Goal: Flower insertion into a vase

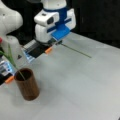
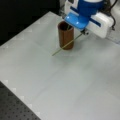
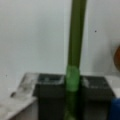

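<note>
The dark-brown vase (image 1: 27, 85) stands on the white table at a front view's lower left. A green-leaved flower stem (image 1: 13, 63) stands in it, with a red bloom at the picture's edge. My gripper (image 1: 59, 42) hangs well above the table behind the vase, shut on a second thin green flower stem (image 1: 77, 51) that slants away from the vase. In a front view the gripper (image 2: 85, 32) is just right of the vase (image 2: 66, 35), and the held stem (image 2: 65, 46) crosses in front of the vase with its tip well above the table. In the wrist view the stem (image 3: 75, 50) is clamped between dark fingers (image 3: 50, 92).
A white robot base (image 1: 8, 20) fills a front view's upper left. A flat black holder with blue and orange parts (image 1: 37, 51) lies beside it, and another orange tab (image 1: 9, 79) is by the vase. A black perforated board (image 2: 15, 110) borders the white table (image 2: 62, 82).
</note>
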{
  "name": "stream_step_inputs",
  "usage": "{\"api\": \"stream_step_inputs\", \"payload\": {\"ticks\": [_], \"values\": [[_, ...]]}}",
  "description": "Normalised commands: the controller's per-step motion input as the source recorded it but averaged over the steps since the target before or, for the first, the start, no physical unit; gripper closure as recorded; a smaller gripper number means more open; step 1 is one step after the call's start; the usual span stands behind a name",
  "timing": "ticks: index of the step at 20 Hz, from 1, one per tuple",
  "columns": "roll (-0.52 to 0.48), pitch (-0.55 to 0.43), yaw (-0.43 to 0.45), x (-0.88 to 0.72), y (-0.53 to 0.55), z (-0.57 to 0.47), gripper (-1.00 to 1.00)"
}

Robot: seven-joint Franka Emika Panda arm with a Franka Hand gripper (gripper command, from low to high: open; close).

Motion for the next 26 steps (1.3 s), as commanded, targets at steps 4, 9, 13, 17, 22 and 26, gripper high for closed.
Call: {"api": "stream_step_inputs", "payload": {"ticks": [4,9,13,17,22,26], "values": [[0.107,0.04,0.102,-0.34,-0.16,-0.05,1.0],[0.122,-0.024,0.144,-0.55,-0.3,-0.01,1.0],[0.117,-0.084,0.165,-0.62,-0.36,-0.05,1.0],[0.057,-0.128,0.143,-0.54,-0.27,-0.12,1.0],[-0.001,-0.139,0.146,-0.61,-0.38,-0.16,1.0],[-0.026,-0.115,0.137,-0.57,-0.4,-0.11,1.0]]}}
